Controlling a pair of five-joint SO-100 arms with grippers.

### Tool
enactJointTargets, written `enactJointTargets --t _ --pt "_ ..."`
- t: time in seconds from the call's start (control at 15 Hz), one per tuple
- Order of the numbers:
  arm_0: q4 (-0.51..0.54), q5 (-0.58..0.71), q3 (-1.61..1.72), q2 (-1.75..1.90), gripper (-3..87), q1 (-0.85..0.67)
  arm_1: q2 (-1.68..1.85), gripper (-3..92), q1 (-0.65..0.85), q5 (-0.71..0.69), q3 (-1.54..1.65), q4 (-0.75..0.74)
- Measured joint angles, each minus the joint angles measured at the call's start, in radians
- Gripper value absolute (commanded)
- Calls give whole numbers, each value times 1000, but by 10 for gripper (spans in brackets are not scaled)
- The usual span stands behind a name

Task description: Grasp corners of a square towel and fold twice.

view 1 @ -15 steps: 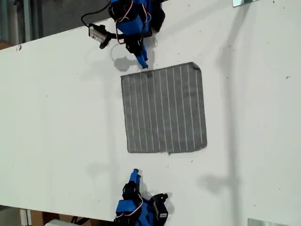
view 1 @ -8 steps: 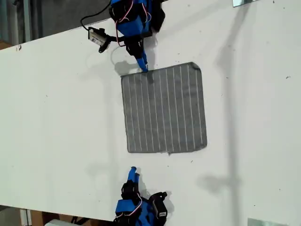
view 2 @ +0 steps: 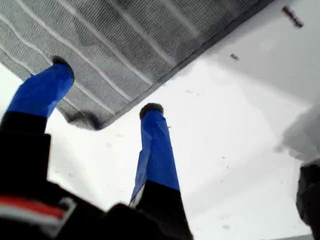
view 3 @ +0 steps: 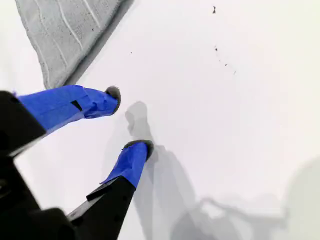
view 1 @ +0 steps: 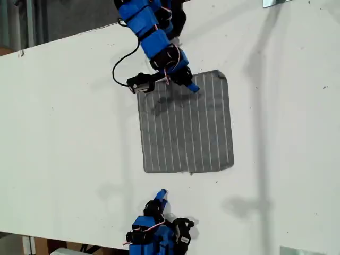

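The grey striped towel [view 1: 186, 125] lies flat and unfolded on the white table [view 1: 64, 133]. My first gripper [view 1: 192, 86] has reached over its edge nearest the exterior view's top, and the arm covers part of that edge. In the first wrist view my first gripper [view 2: 106, 87] is open, one finger over the towel [view 2: 125, 35] and the other over bare table, with a rounded corner [view 2: 90, 120] between them. My second gripper [view 1: 161, 194] hovers open over the table below the towel's lower edge; its wrist view shows my second gripper [view 3: 128, 120] apart from the towel [view 3: 65, 30] and its corner [view 3: 50, 82].
The first arm's black cable [view 1: 125, 61] loops over the table beside the towel. Metal plates sit at the exterior view's top right [view 1: 276, 2] and bottom right [view 1: 300, 251]. The table's edge [view 1: 53, 42] runs along the exterior view's upper left.
The first arm has stretched out from the table's top edge and swung toward the exterior view's right, over the towel. The second gripper has shifted slightly rightward.
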Motion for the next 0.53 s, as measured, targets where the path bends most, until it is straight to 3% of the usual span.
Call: enactJointTargets --t 0.13,0.2,0.53 --pt "15 35 66 147 171 -41 -64 327 -224 199 -129 146" --pt "25 51 94 219 171 -69 -100 331 -284 235 -215 183" --pt "95 66 143 408 171 -81 -460 340 -314 202 -434 77"
